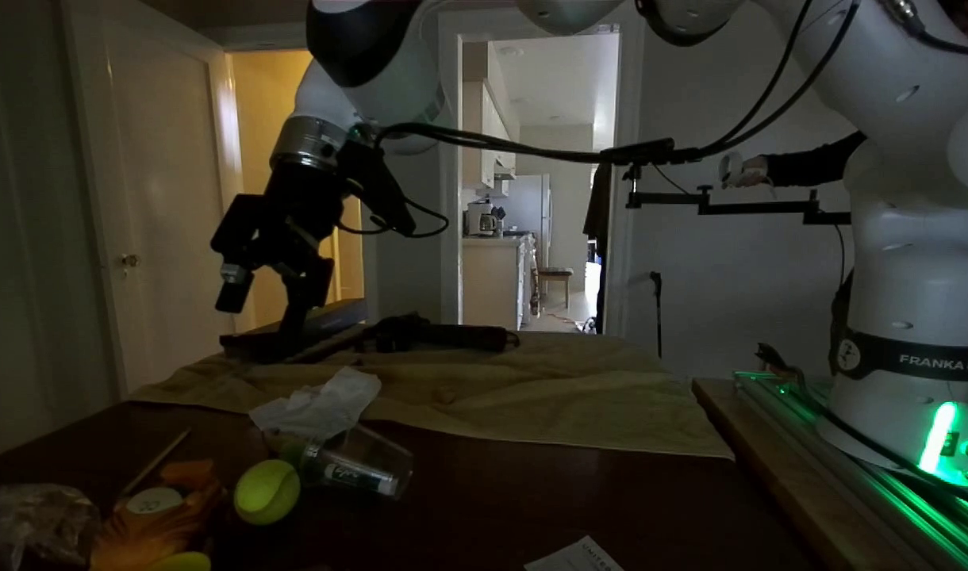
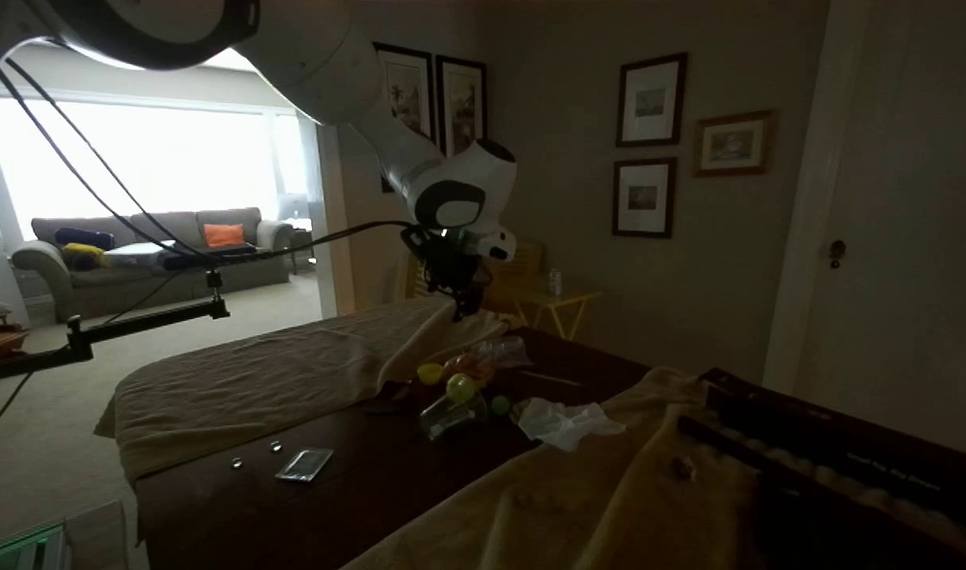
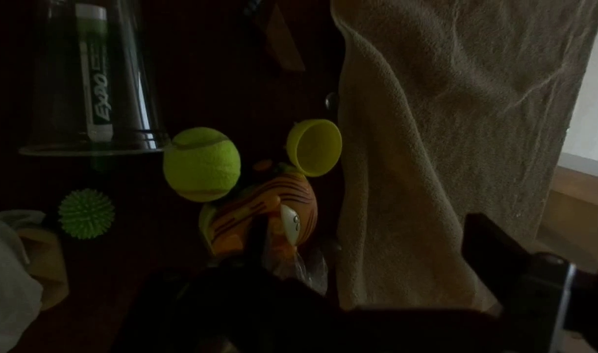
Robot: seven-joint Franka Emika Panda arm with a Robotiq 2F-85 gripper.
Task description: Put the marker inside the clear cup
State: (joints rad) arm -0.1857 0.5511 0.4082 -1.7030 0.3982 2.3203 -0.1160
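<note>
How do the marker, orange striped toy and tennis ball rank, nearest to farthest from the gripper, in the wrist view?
1. Orange striped toy, lower middle.
2. Tennis ball, left of the toy.
3. Marker, upper left, seen through the clear cup.

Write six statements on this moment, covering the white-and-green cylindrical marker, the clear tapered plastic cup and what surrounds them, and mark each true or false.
1. The white-and-green marker lies inside the clear plastic cup. True.
2. The cup stands upright. False: it lies on its side.
3. The black two-fingered gripper grasps the marker. False: the gripper is open, apart from the marker.
4. The fuzzy yellow-green tennis ball sits beside the cup's mouth. True.
5. The small, round, spiky ball is orange. False: that ball is green.
6. The crumpled white wrapper lies outside the cup. True.
</note>
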